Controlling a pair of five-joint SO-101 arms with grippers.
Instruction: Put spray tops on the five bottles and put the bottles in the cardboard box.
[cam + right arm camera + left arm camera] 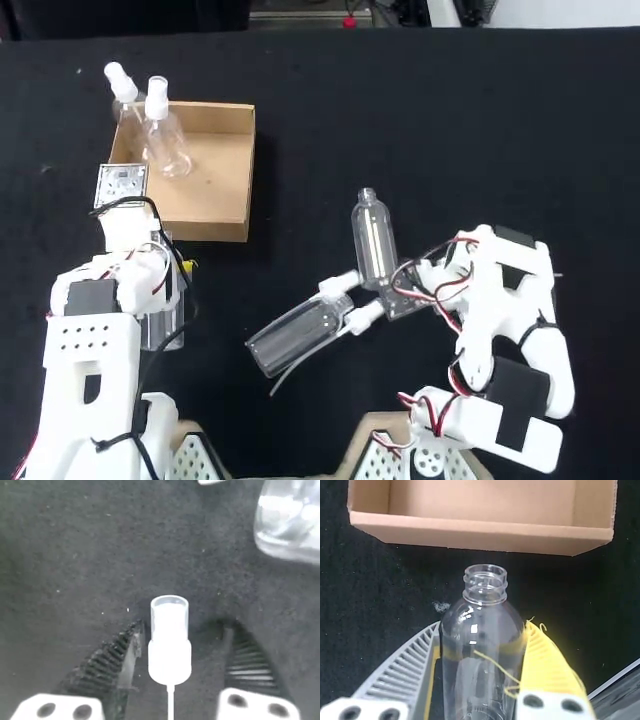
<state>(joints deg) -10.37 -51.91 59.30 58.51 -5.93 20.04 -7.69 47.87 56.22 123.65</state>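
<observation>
My left gripper (484, 626) is shut on a clear bottle (481, 645) with an open neck and no top. It holds the bottle just short of the near wall of the cardboard box (480, 532). From above, that gripper (165, 300) is near the box's (225, 170) front edge. Two bottles with spray tops (160, 135) are in the box's far corner. My right gripper (185, 625) is open around a white spray top (170, 642) on the cloth, which lies close to one finger. Another topless bottle (373, 240) lies beside the right gripper (385, 300).
A further clear bottle (295, 335) lies mid-table with a white spray top (338, 285) at its neck end; I cannot tell whether it is attached. The table is covered in black cloth (450, 120). A bottle's body (290, 520) shows beyond the right gripper.
</observation>
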